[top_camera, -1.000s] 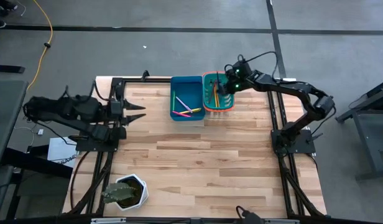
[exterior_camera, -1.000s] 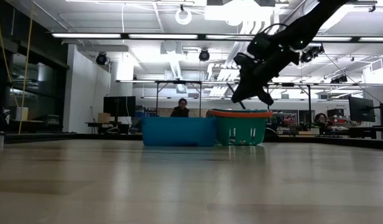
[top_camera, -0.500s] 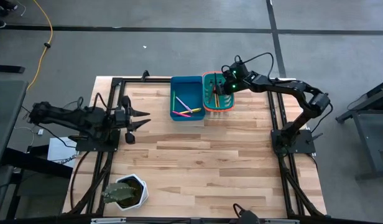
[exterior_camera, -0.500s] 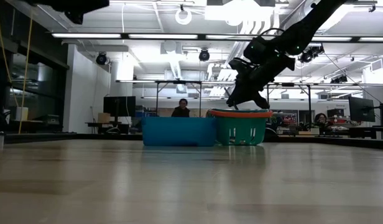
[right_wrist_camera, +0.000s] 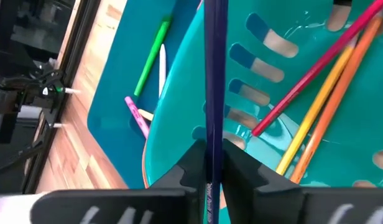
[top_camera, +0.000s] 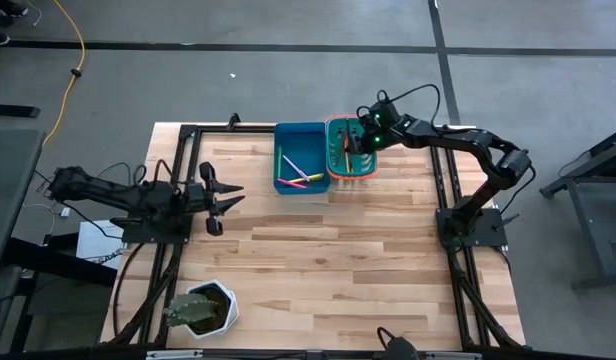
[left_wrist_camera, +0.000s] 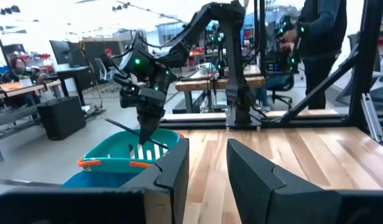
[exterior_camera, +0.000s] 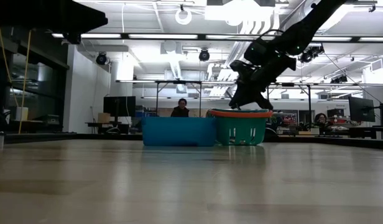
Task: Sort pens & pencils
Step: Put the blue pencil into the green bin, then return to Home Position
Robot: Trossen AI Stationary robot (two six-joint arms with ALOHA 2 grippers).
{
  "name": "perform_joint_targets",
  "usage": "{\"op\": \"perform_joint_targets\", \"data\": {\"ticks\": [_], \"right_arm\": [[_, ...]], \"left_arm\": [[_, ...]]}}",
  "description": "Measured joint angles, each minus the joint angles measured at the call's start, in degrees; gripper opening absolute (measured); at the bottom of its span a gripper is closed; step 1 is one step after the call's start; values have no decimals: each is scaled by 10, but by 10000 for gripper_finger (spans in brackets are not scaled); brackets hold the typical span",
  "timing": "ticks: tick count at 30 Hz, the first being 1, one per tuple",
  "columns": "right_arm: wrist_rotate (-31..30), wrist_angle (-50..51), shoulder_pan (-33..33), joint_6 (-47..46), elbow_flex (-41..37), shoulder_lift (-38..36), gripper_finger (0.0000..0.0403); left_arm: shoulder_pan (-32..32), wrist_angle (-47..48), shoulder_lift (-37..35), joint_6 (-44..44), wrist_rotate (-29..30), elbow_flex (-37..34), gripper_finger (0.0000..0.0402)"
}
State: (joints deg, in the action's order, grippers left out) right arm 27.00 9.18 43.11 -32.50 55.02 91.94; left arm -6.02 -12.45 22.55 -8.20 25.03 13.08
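Right wrist view: the right gripper pinches a dark purple pencil over the green slotted basket. Best to release low inside the rim, beside the orange pencils. Left gripper waits with jaws apart above the worktop's left side.

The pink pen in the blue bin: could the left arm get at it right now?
Probably yes. The left gripper hangs open over bare table, nothing lies between it and the blue bin, and the pink pen lies uncovered. The right gripper is busy over the green basket beside it.
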Motion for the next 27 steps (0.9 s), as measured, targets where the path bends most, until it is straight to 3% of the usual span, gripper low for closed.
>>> {"op": "perform_joint_targets", "data": {"ticks": [12, 16, 27], "right_arm": [[0, -2, 0, -15, 0, -2, 105], [0, -33, 0, -11, 0, -13, 109], [2, -86, 0, -50, 0, -84, 110]], "left_arm": [[0, -153, 0, -29, 1, -91, 97], [0, -207, 0, -44, 21, -126, 97], [0, -205, 1, -113, 30, -126, 97]]}}
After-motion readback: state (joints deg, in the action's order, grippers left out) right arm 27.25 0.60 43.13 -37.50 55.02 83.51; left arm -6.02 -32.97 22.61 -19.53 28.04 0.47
